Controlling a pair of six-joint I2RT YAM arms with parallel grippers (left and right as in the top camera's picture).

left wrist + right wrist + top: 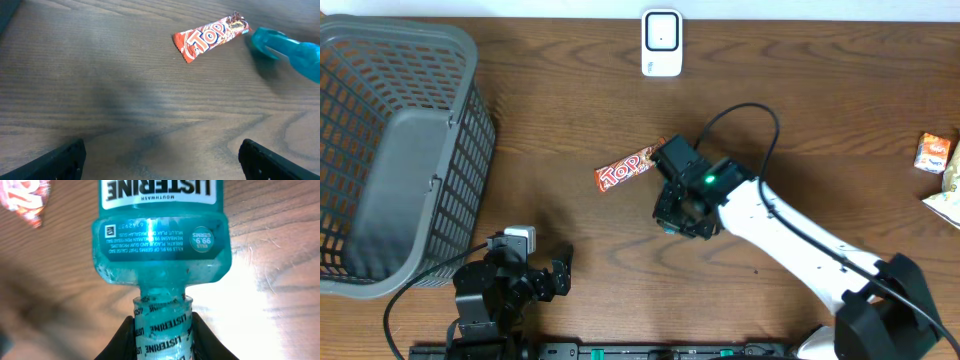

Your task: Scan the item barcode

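The item is a teal Listerine mouthwash bottle (162, 245), seen close in the right wrist view with its label and small print facing the camera. My right gripper (162, 330) is shut on its wrapped cap, one black finger on each side. In the left wrist view the bottle (292, 50) shows at the far right, just past a candy bar. Overhead, the right gripper (685, 185) sits mid-table and covers most of the bottle. A white scanner (661, 42) stands at the table's far edge. My left gripper (560, 272) rests open near the front left, nothing between its fingers (67, 160).
A red "Top" candy bar (628, 168) lies just left of the right gripper, also in the left wrist view (210, 35). A grey mesh basket (390, 150) fills the left side. Snack packets (935, 152) lie at the right edge.
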